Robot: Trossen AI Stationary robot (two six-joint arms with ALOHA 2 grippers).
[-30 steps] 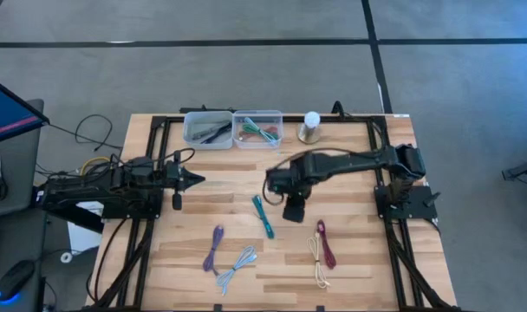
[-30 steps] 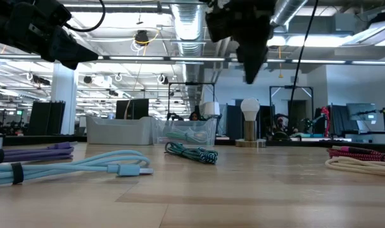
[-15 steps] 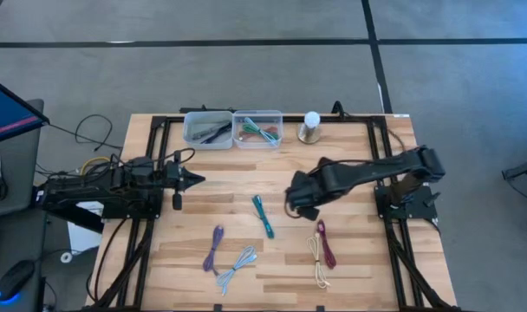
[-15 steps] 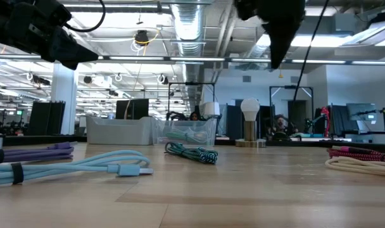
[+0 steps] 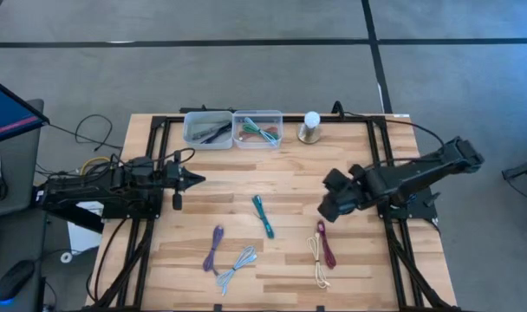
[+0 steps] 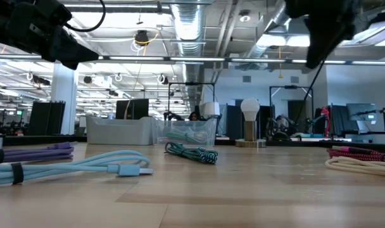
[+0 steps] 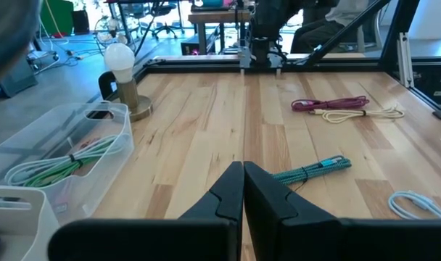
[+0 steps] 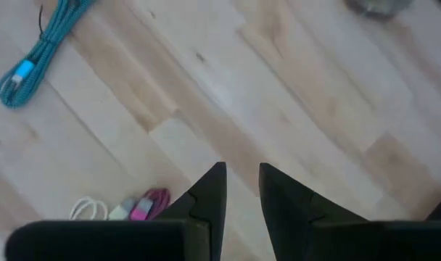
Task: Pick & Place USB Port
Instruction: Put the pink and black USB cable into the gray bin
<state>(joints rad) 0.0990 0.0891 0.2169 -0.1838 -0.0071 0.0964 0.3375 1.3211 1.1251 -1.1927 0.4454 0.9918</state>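
Several bundled USB cables lie flat on the wooden table: a teal one (image 5: pixel 263 215) in the middle, a purple one (image 5: pixel 214 249) and a light blue one (image 5: pixel 237 267) near the front, and a magenta one (image 5: pixel 326 244) beside a cream one (image 5: pixel 316 264) at the front right. My right gripper (image 5: pixel 328 208) hangs above the table just beyond the magenta cable (image 8: pixel 151 203), slightly open and empty (image 8: pixel 242 174). My left gripper (image 5: pixel 194 179) waits shut and empty (image 7: pixel 242 170) at the table's left, well above the wood.
Two clear bins (image 5: pixel 208 130) (image 5: pixel 257 130) holding cables stand at the far edge. A light bulb on a base (image 5: pixel 310 127) stands to their right. Black frame rails run along the table's left and right sides. Bare wood lies between the teal and magenta cables.
My right gripper has swung from above the teal cable toward the table's right edge and a little toward the near edge, and now hangs over the wood by the magenta cable. It carries nothing. The cables have not moved.
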